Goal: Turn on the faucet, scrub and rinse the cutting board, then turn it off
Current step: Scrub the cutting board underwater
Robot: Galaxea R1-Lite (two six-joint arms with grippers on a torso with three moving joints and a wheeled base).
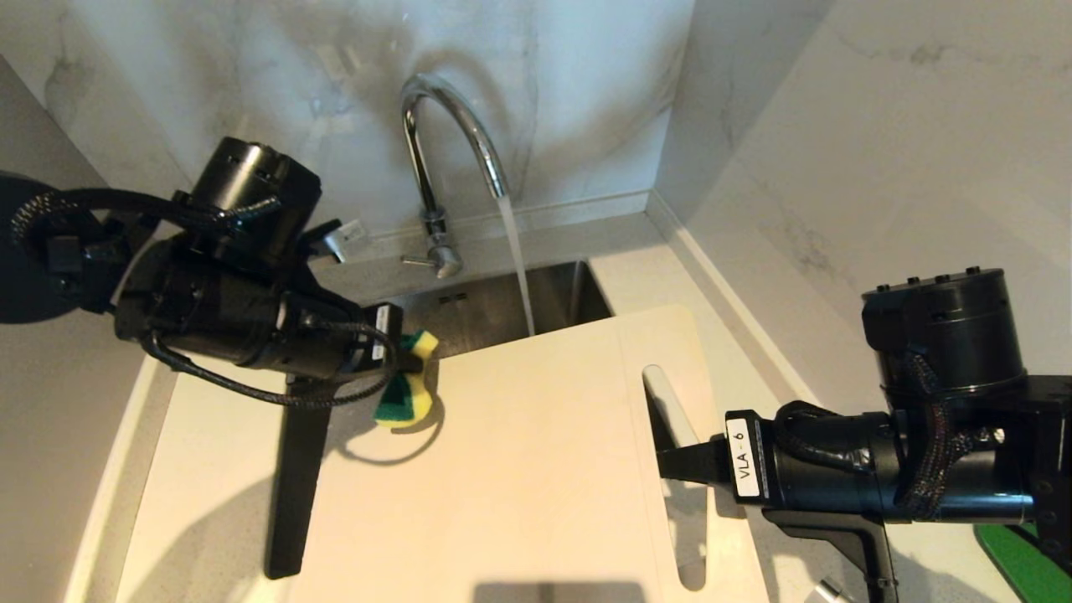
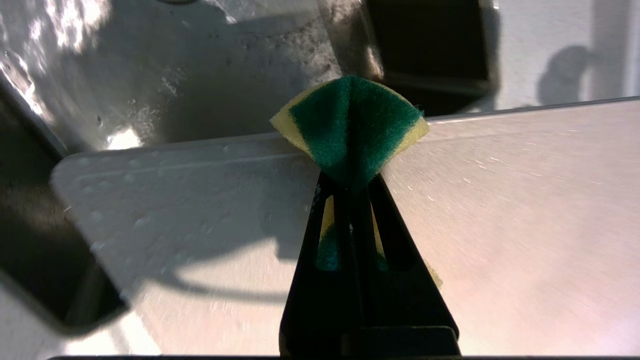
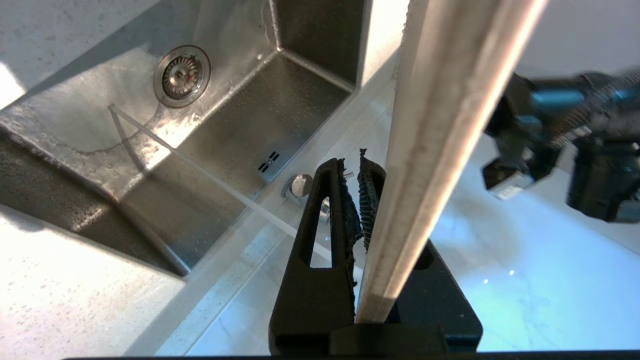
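My left gripper (image 2: pixel 350 187) has its jaws clamped on one soft sponge (image 2: pixel 350 125), yellow foam under a fuzzy green scouring face, folded into a fan against the far edge of the cutting board (image 1: pixel 519 452). My right gripper (image 3: pixel 361 175) pinches that board's thin edge beside its long tapered handle slot (image 1: pixel 670 402), holding the single smooth cream plastic rectangle tilted over the steel sink (image 3: pixel 225 125). Behind the board, one glossy chrome gooseneck faucet (image 1: pixel 444 142) pours a thin stream past the board's far edge into the sink set in the speckled pale bench (image 1: pixel 729 318).
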